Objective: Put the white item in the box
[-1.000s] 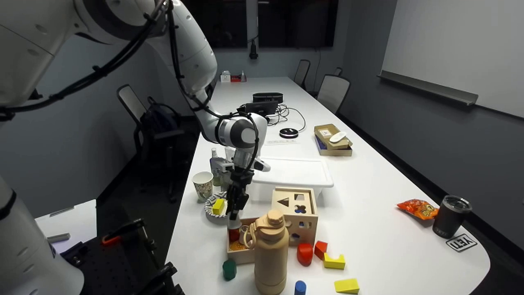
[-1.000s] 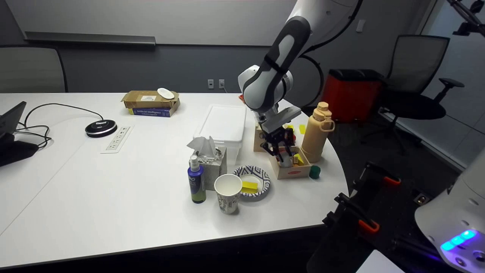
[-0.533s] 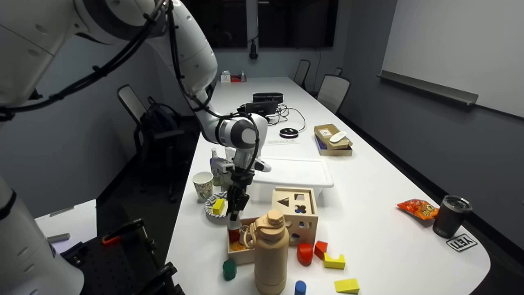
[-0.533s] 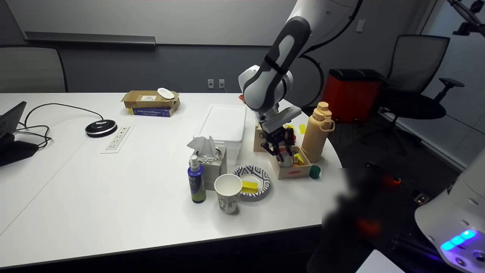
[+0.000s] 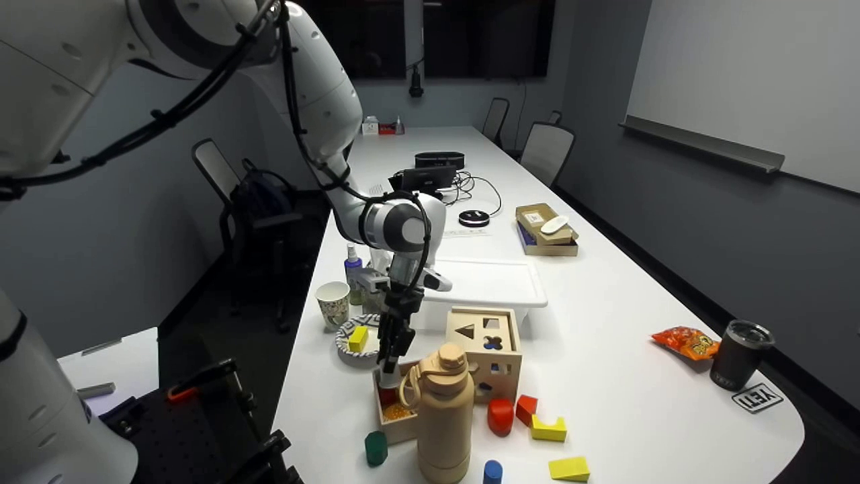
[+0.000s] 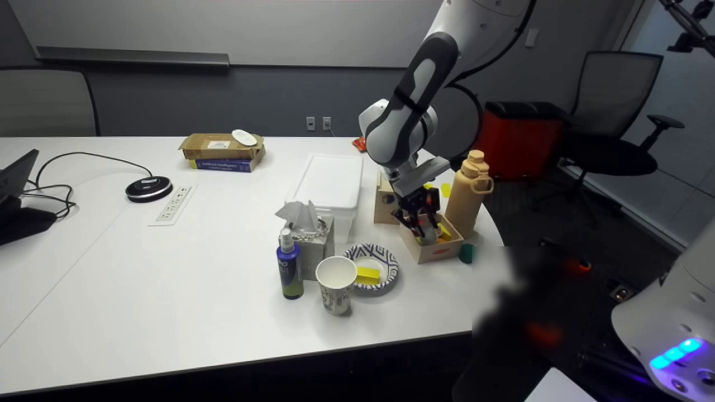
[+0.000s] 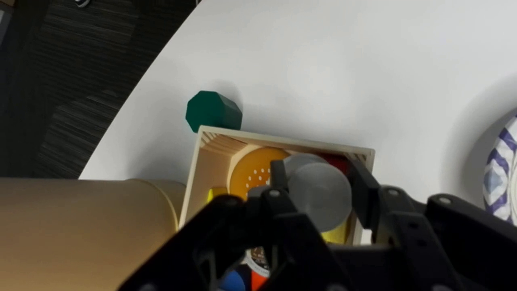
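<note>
Pinches white item (image 7: 322, 202) with gripper (image 7: 317, 182) parted just its width, in or above wooden box (image 7: 211, 163) (cannot tell which), with green block (image 7: 212, 111) at box's eleven o'clock in wrist view.

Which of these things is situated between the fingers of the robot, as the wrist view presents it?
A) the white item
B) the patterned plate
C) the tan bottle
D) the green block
A: the wrist view shows the white item with one of the fingers on each side of it.

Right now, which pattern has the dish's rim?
Rim: blue geometric shapes on white, best in an exterior view.
</note>
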Tool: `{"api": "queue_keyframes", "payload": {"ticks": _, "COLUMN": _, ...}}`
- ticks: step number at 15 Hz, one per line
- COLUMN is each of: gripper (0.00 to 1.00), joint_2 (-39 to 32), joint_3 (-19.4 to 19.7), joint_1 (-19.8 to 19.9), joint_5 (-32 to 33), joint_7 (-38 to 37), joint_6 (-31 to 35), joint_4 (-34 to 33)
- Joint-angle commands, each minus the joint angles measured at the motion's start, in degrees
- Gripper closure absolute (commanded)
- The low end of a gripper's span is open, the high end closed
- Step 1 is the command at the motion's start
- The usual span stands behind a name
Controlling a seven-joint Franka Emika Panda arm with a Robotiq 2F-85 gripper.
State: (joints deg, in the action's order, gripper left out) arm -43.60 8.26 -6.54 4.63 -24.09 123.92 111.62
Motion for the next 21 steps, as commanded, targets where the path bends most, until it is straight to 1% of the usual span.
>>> {"api": "queue_keyframes", "payload": {"ticks": 1, "gripper": 0.27, "joint_2": -0.46, "joint_3": 0.32, "joint_1": -0.91, "joint_5": 0.65, "joint_7": -1.91, "joint_6": 1.94, "joint_4": 0.53}}
{"api": "queue_keyframes", "payload": {"ticks": 2, "gripper": 0.19, "joint_2": -0.40, "joint_3": 0.26, "joint_1": -1.07, "joint_5": 0.62, "joint_7": -1.90, "joint_6": 2.24, "joint_4": 0.63}}
{"api": "queue_keyframes", "payload": {"ticks": 4, "gripper": 0.05, "joint_2": 0.17, "joint_3": 0.06, "joint_1": -1.36, "joint_5": 0.51, "joint_7": -1.70, "joint_6": 2.44, "joint_4": 0.80}}
{"api": "queue_keyframes", "payload": {"ticks": 5, "gripper": 0.01, "joint_2": 1.01, "joint_3": -0.12, "joint_1": -1.44, "joint_5": 0.26, "joint_7": -1.53, "joint_6": 2.20, "joint_4": 1.04}}
{"api": "queue_keyframes", "payload": {"ticks": 9, "gripper": 0.00, "joint_2": 5.19, "joint_3": -0.66, "joint_1": -1.75, "joint_5": -0.26, "joint_7": -0.62, "joint_6": 0.09, "joint_4": 1.76}}
{"api": "queue_keyframes", "payload": {"ticks": 11, "gripper": 0.00, "joint_2": 9.83, "joint_3": -0.04, "joint_1": -2.59, "joint_5": 0.39, "joint_7": -1.96, "joint_6": -2.73, "joint_4": 3.31}}
{"api": "queue_keyframes", "payload": {"ticks": 12, "gripper": 0.00, "joint_2": 13.23, "joint_3": 0.03, "joint_1": -2.63, "joint_5": 0.56, "joint_7": -2.17, "joint_6": -4.23, "joint_4": 4.74}}
{"api": "queue_keyframes", "payload": {"ticks": 18, "gripper": 0.00, "joint_2": 30.47, "joint_3": -2.11, "joint_1": -1.72, "joint_5": 0.93, "joint_7": -2.16, "joint_6": -12.42, "joint_4": 10.13}}
{"api": "queue_keyframes", "payload": {"ticks": 19, "gripper": 0.00, "joint_2": 33.36, "joint_3": -2.67, "joint_1": -1.76, "joint_5": 1.16, "joint_7": -2.64, "joint_6": -14.96, "joint_4": 10.73}}
{"api": "queue_keyframes", "payload": {"ticks": 21, "gripper": 0.00, "joint_2": 36.80, "joint_3": -4.22, "joint_1": -1.46, "joint_5": 1.21, "joint_7": -2.90, "joint_6": -20.56, "joint_4": 10.55}}
